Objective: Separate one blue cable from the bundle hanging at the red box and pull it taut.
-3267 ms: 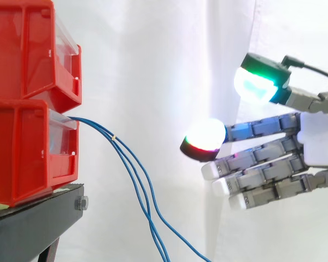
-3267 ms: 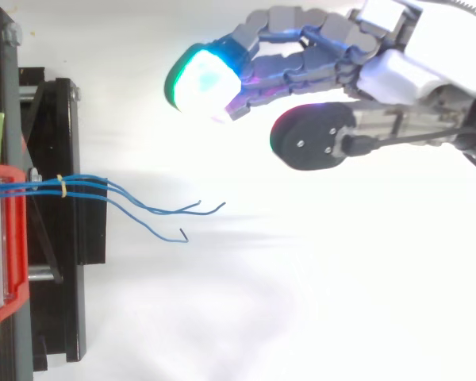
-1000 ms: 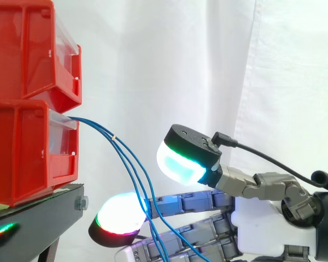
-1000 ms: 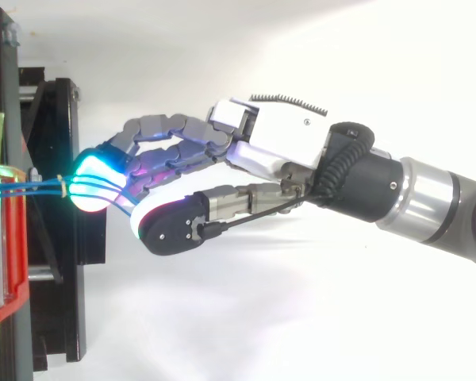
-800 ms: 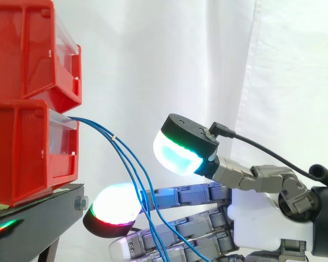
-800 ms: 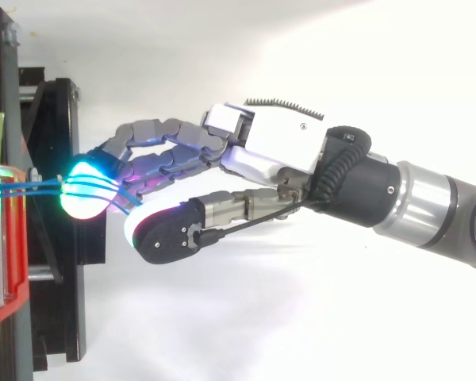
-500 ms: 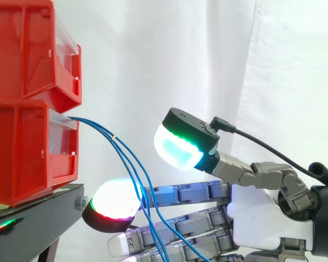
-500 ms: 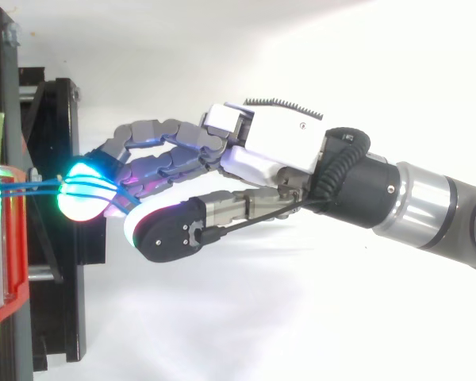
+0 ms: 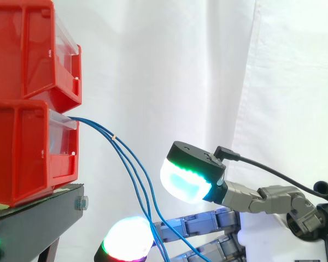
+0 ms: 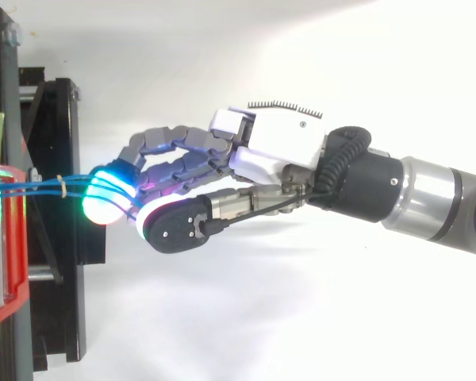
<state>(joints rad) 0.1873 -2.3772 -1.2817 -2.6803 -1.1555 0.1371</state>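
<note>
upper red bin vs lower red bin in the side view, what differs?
The blue cables come out of the front of the lower red bin; none leave the upper red bin. The upper red bin sits stacked on the lower red bin, which rests on the black stand. Both are red with a clear front panel.

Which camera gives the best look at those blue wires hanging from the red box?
The side view: the blue cables leave the lower red bin and hang in a long curve. From the top they are a short stretch reaching the hand.
</note>
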